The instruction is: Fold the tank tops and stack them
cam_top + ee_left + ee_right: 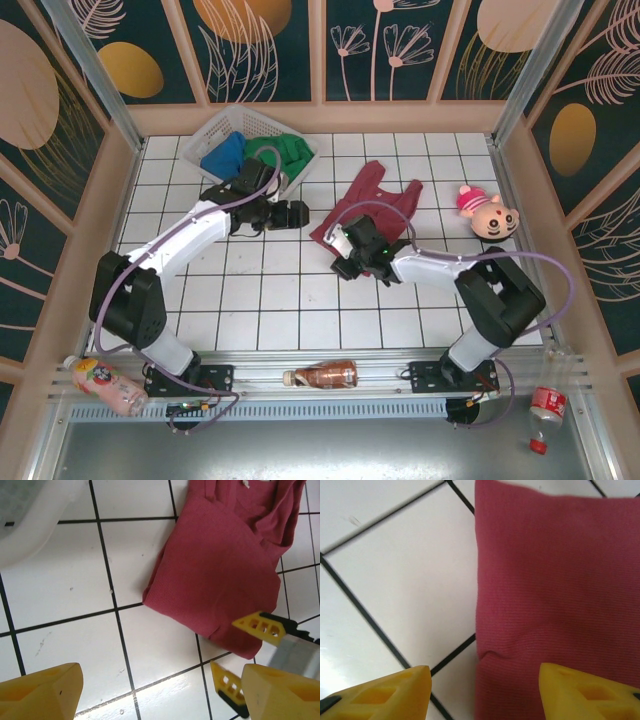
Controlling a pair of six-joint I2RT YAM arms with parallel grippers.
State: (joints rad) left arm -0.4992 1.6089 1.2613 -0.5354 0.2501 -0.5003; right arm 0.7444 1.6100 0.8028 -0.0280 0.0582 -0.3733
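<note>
Tiles (pixel 260 290), glossy white with dark grout, carry the maroon top (pixel 370 205), a soft fine-ribbed knit lying roughly folded right of centre. Green top (pixel 293 150) and blue top (pixel 225 155) sit bunched in the white lattice basket (pixel 215 125), upper left. Left gripper (pixel 297 213) reaches high toward centre, yellow wedge jaws wide apart, empty. Right gripper (pixel 342 260) tilts down at the maroon top's lower-left corner, jaws apart astride its edge, holding nothing.

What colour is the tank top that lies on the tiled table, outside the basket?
Plain maroon-red. The tank top shows best in the left wrist view.
</note>
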